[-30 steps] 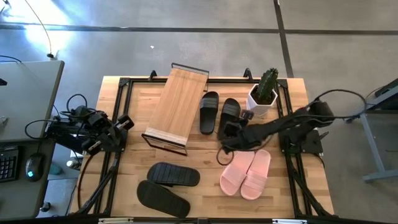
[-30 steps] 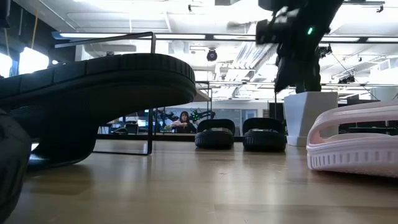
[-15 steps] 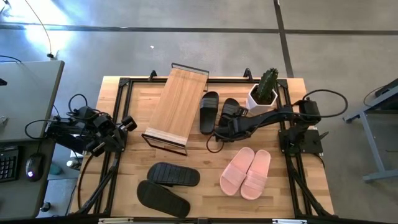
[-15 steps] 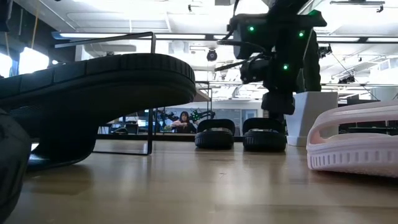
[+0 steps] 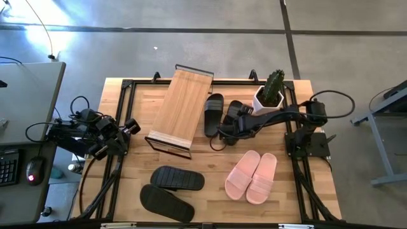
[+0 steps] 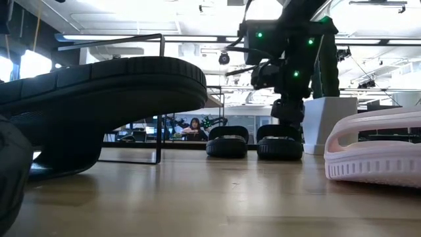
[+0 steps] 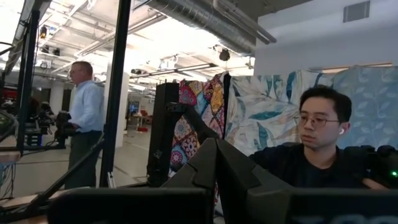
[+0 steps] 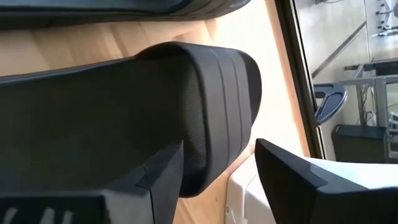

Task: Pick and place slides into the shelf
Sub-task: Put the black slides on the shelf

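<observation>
A dark slide [image 5: 236, 113] lies sole down beside its mate [image 5: 214, 114], between the bamboo shelf [image 5: 181, 108] and the white cactus pot. My right gripper [image 5: 230, 125] is low over this slide [image 6: 279, 141], open. In the right wrist view, my right gripper [image 8: 219, 146] has the side end of the slide's strap [image 8: 211, 106] in its gap. A second dark pair [image 5: 172, 189] and the pink pair [image 5: 252, 177] lie near the near edge. My left gripper [image 5: 129, 126] waits shut at the table's left edge. My right gripper comes down at the dark slide's strap [image 8: 227, 93], slanting from the table's right. One finger [image 8: 158, 174] stands against the strap's broad face. The other finger [image 8: 286, 168] stands outside its edge, toward the pot. I cannot tell whether either finger touches the strap.
The cactus pot [image 5: 269, 97] stands close to the right gripper, on its far right. The shelf slants up toward the far edge. Bare wood shows between the shelf and the near slides. Black frame rails run along the table's sides. People show in the room beyond.
My right arm has swung from above the pink pair's far end toward the far edge and the shelf. It has come down onto the right-hand dark slide beside the pot. In the last half second it has only settled a little. No slide has moved.
</observation>
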